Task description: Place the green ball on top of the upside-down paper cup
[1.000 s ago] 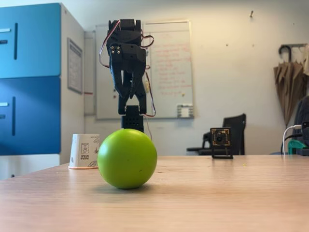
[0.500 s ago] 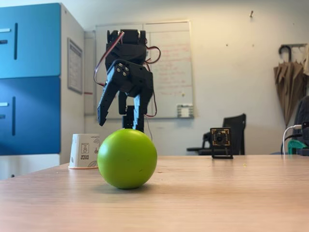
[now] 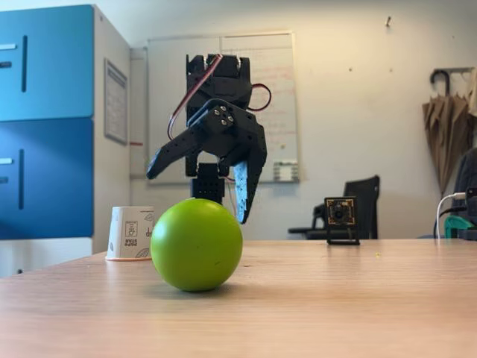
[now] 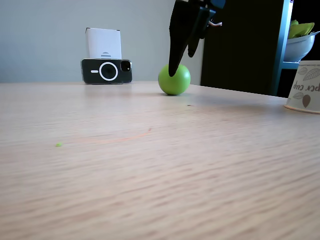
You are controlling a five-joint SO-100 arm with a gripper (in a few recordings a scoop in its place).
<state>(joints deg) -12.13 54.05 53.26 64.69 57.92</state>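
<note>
In a fixed view, the gripper [image 3: 200, 188] is seen spread wide, the green ball [image 3: 197, 244] just below, the upside-down paper cup [image 3: 130, 233] lower left. In another, the ball could be nudged away by a fingertip.

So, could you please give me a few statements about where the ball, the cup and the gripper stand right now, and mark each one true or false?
1. The green ball rests on the table. True.
2. The gripper is shut on the ball. False: its jaws are spread wide and it hangs above the ball.
3. The upside-down paper cup stands on the table, orange rim down. True.
4. The ball already sits on top of the cup. False: the two stand apart on the table.
5. A phone lies flat on the table. False: it stands on its edge.
</note>
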